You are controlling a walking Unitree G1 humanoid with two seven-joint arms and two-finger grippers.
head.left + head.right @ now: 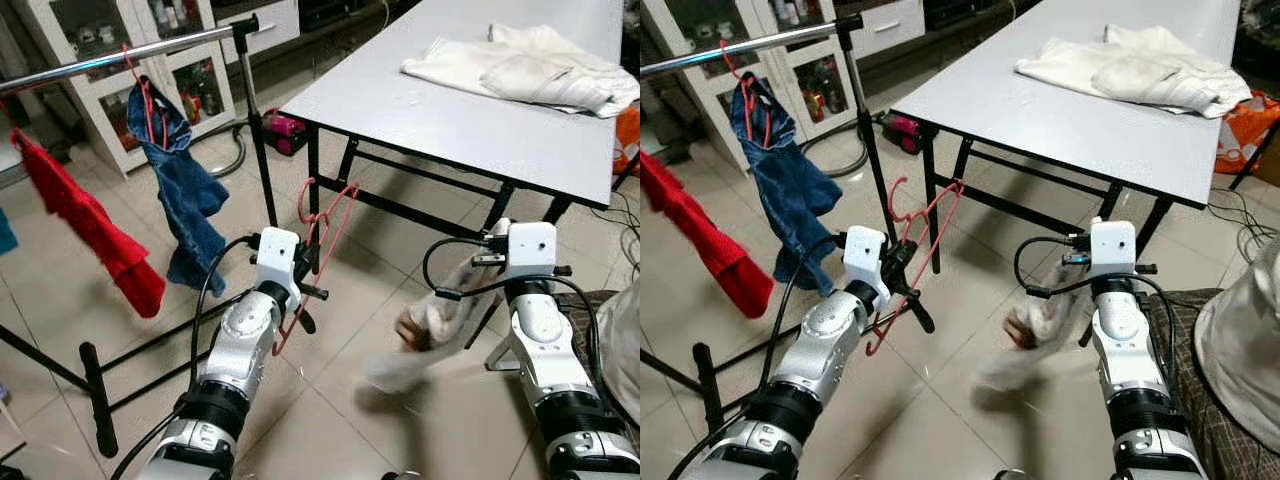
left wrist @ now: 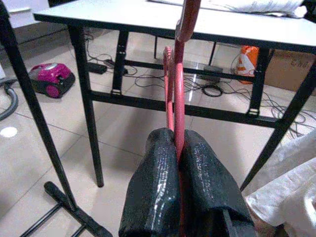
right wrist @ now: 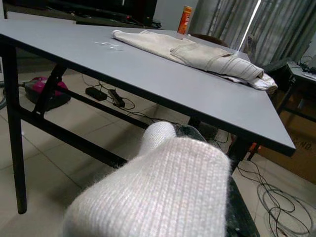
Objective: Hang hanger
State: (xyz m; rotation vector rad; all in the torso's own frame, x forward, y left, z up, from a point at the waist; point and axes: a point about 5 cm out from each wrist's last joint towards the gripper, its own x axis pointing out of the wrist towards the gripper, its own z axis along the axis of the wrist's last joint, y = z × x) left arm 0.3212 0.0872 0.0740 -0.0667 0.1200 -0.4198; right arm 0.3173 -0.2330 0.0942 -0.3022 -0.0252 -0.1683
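Two tools are busy: our left tool (image 1: pixel 312 272) pinches the red hanger (image 1: pixel 322 232) upright, our right tool (image 1: pixel 1055 300) clutches a white knit garment (image 1: pixel 425 335), so we judge dressing the hanger precedes lifting it to the rail (image 1: pixel 120 55) up-left.

At centre left of the frame the left gripper (image 1: pixel 902 272) is closed on a red hanger (image 1: pixel 923 243), whose hook points up. To its right the right gripper (image 1: pixel 1040 318) carries a blurred white garment (image 1: pixel 1025 345). Blue jeans (image 1: pixel 785 185) hang from the rail (image 1: pixel 740 45) at upper left.
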